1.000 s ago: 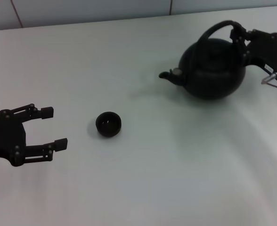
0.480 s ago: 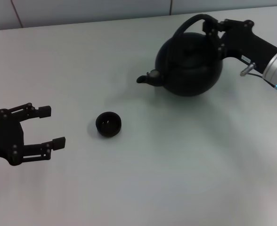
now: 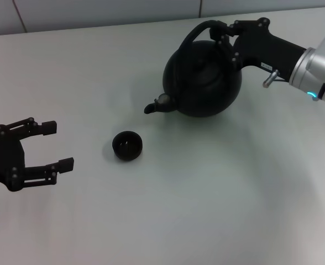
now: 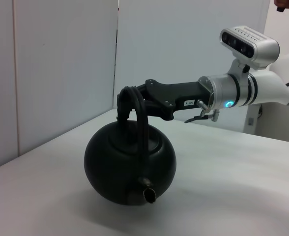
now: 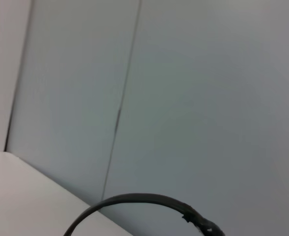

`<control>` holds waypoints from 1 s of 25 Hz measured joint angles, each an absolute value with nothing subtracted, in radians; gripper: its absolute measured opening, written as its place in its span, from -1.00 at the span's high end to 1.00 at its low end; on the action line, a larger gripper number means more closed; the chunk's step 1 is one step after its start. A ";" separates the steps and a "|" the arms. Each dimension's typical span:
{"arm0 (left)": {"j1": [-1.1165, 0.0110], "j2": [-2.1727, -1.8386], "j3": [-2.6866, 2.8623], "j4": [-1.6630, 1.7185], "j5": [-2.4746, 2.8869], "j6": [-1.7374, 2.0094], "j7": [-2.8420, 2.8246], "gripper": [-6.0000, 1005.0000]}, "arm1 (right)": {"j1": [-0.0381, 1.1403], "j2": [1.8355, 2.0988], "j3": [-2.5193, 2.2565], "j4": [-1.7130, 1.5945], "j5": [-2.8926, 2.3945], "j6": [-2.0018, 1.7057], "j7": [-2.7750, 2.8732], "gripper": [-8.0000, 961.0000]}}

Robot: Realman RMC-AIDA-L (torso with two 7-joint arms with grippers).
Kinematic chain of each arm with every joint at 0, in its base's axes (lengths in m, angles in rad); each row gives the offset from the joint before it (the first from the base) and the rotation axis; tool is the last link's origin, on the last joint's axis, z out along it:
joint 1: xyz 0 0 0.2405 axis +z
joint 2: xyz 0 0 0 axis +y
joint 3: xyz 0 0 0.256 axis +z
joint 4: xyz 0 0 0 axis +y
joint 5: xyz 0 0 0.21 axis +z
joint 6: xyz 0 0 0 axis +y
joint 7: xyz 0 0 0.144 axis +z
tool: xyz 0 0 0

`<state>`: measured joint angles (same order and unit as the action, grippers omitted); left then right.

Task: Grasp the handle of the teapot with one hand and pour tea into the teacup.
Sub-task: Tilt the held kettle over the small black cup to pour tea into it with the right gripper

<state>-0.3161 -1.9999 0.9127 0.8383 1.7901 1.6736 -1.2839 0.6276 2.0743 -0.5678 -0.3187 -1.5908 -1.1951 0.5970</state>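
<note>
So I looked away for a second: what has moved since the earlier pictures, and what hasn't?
The right tool, shut on the handle, has carried the teapot leftward and nearer, toward the teacup; the spout now sits close above and right of the cup in the head view. The teacup has not moved. The left tool stays open at the table's left, barely shifted.

Right gripper point(image 3: 227, 38) clamped on the handle point(image 3: 198, 32), arm outstretched; left gripper point(image 3: 57, 146) low, jaws apart
</note>
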 joint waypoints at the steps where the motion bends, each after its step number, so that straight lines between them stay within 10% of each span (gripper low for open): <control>1: -0.315 -1.999 0.913 0.839 1.790 1.674 -1.284 -0.73 | 0.629 2.074 -0.578 -0.324 -1.591 -1.194 0.598 0.80; 25: -0.305 -1.994 0.913 0.836 1.793 1.674 -1.284 -0.73 | 0.683 2.079 -0.717 -0.348 -1.591 -1.163 0.601 0.80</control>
